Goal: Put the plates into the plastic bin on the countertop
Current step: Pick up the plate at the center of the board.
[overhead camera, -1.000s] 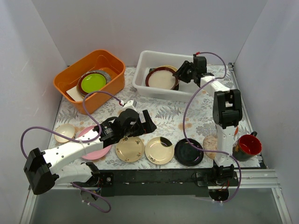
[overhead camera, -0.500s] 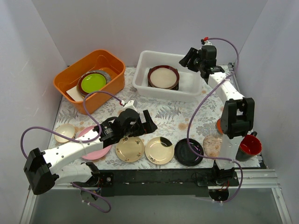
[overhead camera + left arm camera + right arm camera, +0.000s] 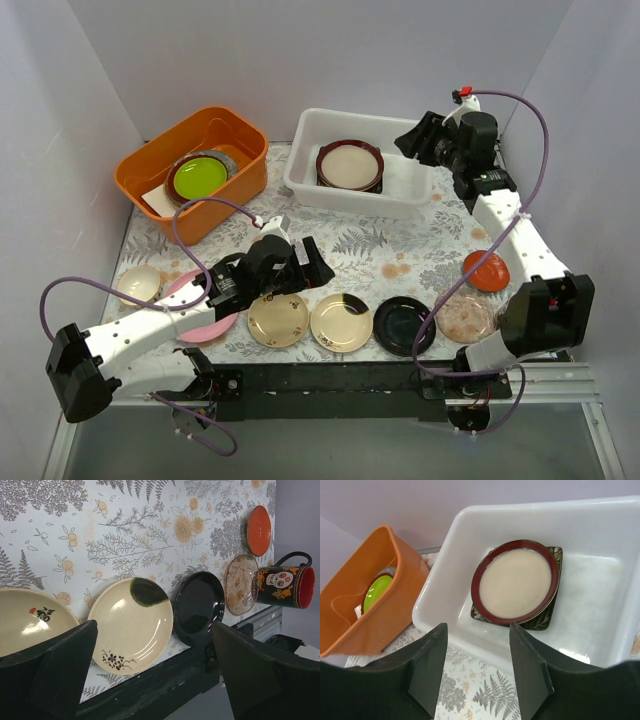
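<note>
The white plastic bin (image 3: 340, 200) stands at the back middle. In it a brown-rimmed plate (image 3: 350, 165) lies on the black square floral plate (image 3: 547, 622). My right gripper (image 3: 425, 140) is open and empty, above the bin's right end; in the right wrist view (image 3: 477, 627) it hangs over the bin's near rim (image 3: 445, 625). My left gripper (image 3: 305, 268) is open and empty above the front row: two cream plates (image 3: 278, 320) (image 3: 341, 322), a black plate (image 3: 404, 325), a speckled plate (image 3: 466, 316) and an orange-red plate (image 3: 486, 271). A pink plate (image 3: 200, 300) lies partly under the left arm.
An orange tub (image 3: 195, 165) with a lime-green plate (image 3: 198, 177) stands at the back left. A small cream dish (image 3: 138, 285) lies at the far left. A red-lined skull cup (image 3: 285, 585) stands by the speckled plate (image 3: 240, 584). Grey walls close three sides.
My right gripper let go of the brown-rimmed plate in the bin and drew back to the right. Its arm swung right, uncovering the speckled and orange-red plates. The left arm barely moved.
</note>
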Tool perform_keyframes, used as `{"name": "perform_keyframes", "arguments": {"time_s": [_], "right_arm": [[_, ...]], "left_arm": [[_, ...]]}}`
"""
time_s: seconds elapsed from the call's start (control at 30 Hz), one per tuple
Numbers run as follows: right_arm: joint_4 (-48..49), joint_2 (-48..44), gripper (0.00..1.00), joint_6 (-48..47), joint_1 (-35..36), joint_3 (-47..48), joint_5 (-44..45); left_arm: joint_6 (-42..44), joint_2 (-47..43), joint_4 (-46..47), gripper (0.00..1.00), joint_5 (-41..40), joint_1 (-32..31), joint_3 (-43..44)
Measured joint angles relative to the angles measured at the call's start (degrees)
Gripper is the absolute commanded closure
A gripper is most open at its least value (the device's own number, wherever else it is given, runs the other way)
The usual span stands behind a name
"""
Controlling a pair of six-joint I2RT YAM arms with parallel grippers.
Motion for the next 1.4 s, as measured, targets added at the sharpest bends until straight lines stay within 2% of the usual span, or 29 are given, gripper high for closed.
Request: {"name": "perform_keyframes", "arguments": {"time_s": [0.47, 0.67, 0.77, 1.0, 1.17, 1.4], "right_arm": [[-1.8, -18.2, 0.40, -1.2, 0.0, -22.7, -7.8], [-3.1, -21.2, 0.40, -1.6, 2.1, -29.2, -10.8], [-3.2, -21.3, 0.41, -1.7, 6.1, -30.3, -11.3], [-0.3, -17.0, 0.41, -0.9, 17.3, -30.1, -11.2], [2.1, -9.0, 0.41, 0.4, 24.6, -28.3, -11.0], [6.2, 4.2, 0.41, 2.6, 35.2, -20.3, -11.2]], "left_arm": [[0.1, 0.1, -1.7, 0.02, -0.3, 0.0, -1.1], [-1.6, 2.5, -4.6, 0.02, -1.5, 0.0, -1.6], [-2.8, 2.2, -6.5, 0.02, -2.2, 0.7, -2.4], [-3.9, -3.7, -11.5, 0.02, -2.7, 8.1, -3.0], [-2.1, -7.6, -16.0, 0.02, -3.8, 17.6, -1.4], [0.2, -7.1, -20.7, 0.02, -4.8, 27.8, 5.3]]}}
